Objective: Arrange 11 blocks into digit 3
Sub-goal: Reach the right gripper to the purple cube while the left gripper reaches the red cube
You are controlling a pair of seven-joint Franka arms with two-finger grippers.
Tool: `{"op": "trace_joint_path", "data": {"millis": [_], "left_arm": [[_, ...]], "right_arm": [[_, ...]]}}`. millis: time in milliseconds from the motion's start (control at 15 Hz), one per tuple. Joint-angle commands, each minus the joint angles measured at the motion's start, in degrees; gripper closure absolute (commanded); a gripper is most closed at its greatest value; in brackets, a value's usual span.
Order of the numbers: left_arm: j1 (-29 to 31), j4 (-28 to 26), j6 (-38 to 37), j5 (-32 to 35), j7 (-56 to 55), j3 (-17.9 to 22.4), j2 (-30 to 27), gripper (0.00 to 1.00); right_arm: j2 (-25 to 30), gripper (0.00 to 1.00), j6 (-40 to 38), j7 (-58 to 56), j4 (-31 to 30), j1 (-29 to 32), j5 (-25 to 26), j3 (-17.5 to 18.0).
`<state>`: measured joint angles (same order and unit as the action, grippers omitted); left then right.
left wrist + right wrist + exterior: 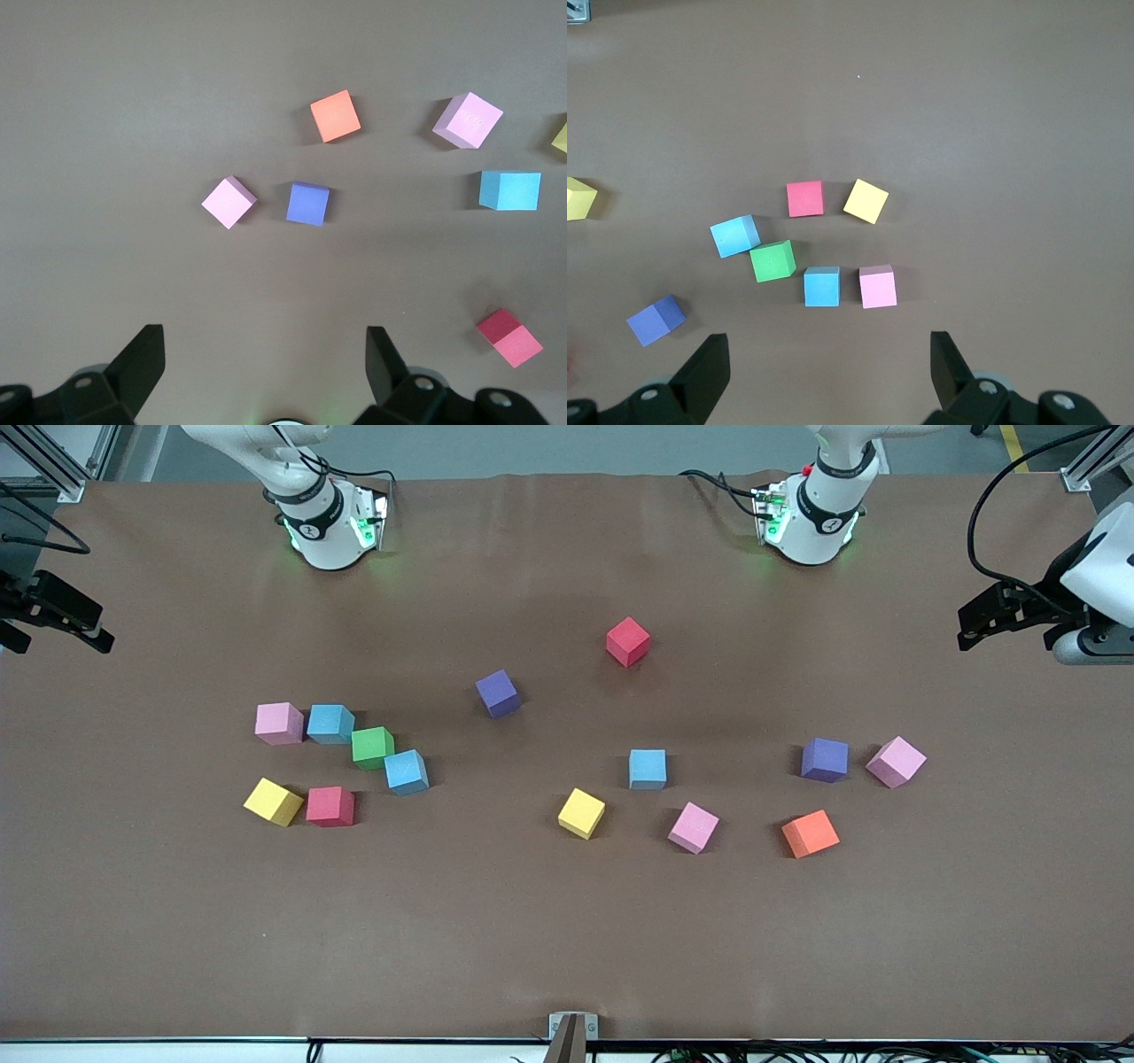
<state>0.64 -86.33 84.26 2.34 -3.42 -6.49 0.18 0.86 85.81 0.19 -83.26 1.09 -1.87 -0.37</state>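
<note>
The left gripper (266,354) is being held spread wide and empty, up over the table's edge at the left arm's end (992,615); the right gripper (830,359) is likewise being held spread and empty, over the right arm's end (53,615). Both arms are waiting.

Under the left wrist view, a purple block (307,204) and a pink block (229,202) are being shown near each other, with an orange block (336,116) close by. On the brown table (567,939) these are lying toward the left arm's end: purple (825,760), pink (896,762), orange (810,833).

Under the right wrist view a loose cluster is being shown: pink (878,286), blue (821,286), green (772,261), another blue (735,235), red (804,198), yellow (866,201).

Between the groups, a blue block (648,769), a yellow block (581,813), another pink block (693,827), a second purple block (498,693) and a second red block (628,641) are lying scattered. No digit 3 is being formed yet.
</note>
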Motion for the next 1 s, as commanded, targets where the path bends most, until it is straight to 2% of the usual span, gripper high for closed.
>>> {"op": "trace_joint_path", "data": {"millis": [0,266,532,665,932], "left_arm": [[0.3,0.6,-0.1,-1.0,0.6,0.0,0.3,0.00],[-0.4,0.6,-0.1,0.0,0.0,0.1,2.1,0.00],[-3.3,1.1,1.7,1.6,-0.4,-1.2,7.3,0.00],[-7.0,0.9,5.4,1.8,-1.1,-2.0,10.4,0.00],[-14.6,0.8,11.7,1.1,-14.5,-2.2,17.3,0.00]], "right_arm": [[0.0,0.00,-0.2,0.2,0.4,-0.1,0.4,0.0],[0.0,0.00,-0.2,0.3,0.4,-0.2,0.4,0.0],[0.0,0.00,-0.1,0.4,0.4,-0.6,-0.2,0.2],[-0.6,0.00,-0.1,0.4,-0.1,-3.4,-0.4,0.2],[-4.2,0.00,0.3,0.5,0.0,-9.2,-0.4,0.2]]}}
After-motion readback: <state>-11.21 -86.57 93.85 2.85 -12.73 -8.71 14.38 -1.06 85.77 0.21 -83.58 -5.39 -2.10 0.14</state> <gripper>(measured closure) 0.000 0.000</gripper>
